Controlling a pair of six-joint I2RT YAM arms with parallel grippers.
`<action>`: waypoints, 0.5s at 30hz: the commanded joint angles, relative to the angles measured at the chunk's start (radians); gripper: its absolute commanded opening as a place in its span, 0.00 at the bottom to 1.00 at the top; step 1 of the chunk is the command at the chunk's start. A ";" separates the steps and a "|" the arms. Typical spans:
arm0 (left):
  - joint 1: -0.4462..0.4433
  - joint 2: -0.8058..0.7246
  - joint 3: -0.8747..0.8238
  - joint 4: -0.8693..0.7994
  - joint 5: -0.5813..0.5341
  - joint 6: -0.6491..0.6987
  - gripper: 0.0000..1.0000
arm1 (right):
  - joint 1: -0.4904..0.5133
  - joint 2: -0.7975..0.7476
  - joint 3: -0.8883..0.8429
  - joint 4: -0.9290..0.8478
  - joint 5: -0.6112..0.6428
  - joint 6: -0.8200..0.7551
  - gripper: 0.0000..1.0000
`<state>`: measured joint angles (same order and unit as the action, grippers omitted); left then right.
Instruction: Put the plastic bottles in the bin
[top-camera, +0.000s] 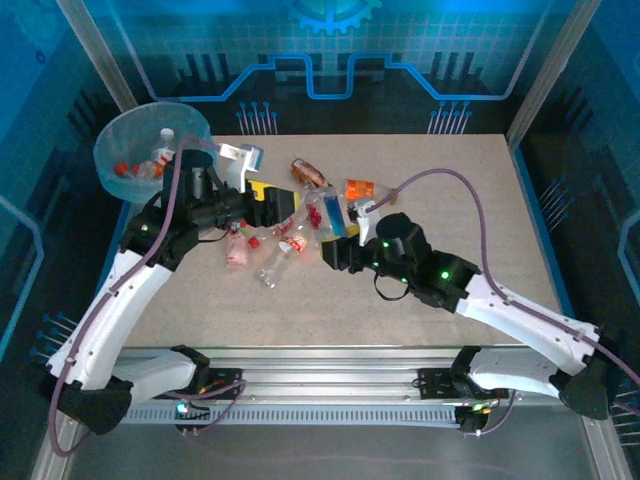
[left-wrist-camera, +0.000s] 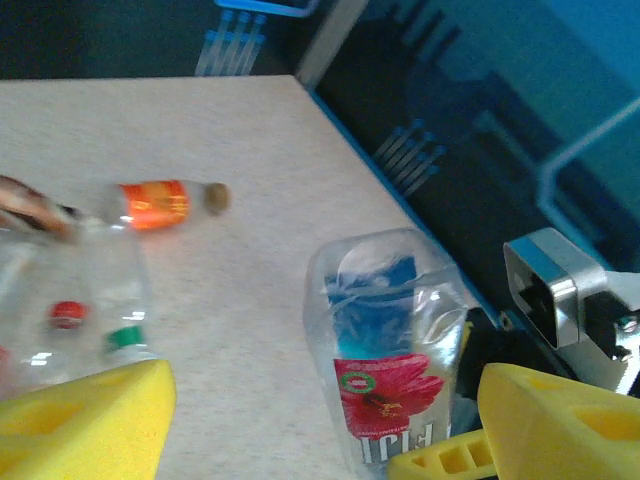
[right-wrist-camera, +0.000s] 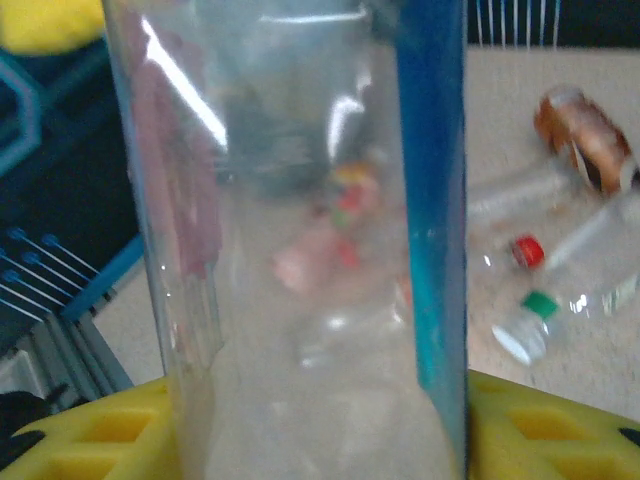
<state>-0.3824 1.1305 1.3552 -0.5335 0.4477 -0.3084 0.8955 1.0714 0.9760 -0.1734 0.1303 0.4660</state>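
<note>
The right tool (top-camera: 340, 242) grips the Fiji bottle (right-wrist-camera: 300, 250), whose long axis points straight ahead, and the bin (top-camera: 108, 142) lies at ten o'clock, nearer the wide-open left tool (top-camera: 277, 205).

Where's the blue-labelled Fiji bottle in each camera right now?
Top external: Fiji bottle at picture centre.
Left wrist: lower centre-right, label upside down.
Right wrist: close up, centre, spanning top to bottom.
Shared landmark: brown bottle, blurred at the left wrist view's left edge.

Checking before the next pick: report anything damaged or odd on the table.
The blue-labelled bottle in the right gripper is crushed: its clear wall is dented and creased beside the label.
</note>
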 joint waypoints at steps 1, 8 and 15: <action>-0.009 0.009 -0.009 0.098 0.173 -0.125 0.80 | -0.004 -0.032 0.004 0.091 -0.023 -0.067 0.56; -0.051 0.007 -0.040 0.199 0.257 -0.184 0.81 | -0.001 -0.025 0.027 0.093 -0.065 -0.052 0.56; -0.093 0.021 -0.034 0.190 0.226 -0.159 0.81 | 0.015 -0.015 0.035 0.120 -0.085 -0.047 0.55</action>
<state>-0.4450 1.1446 1.3186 -0.3599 0.6449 -0.4698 0.8963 1.0473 0.9764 -0.1108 0.0711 0.4255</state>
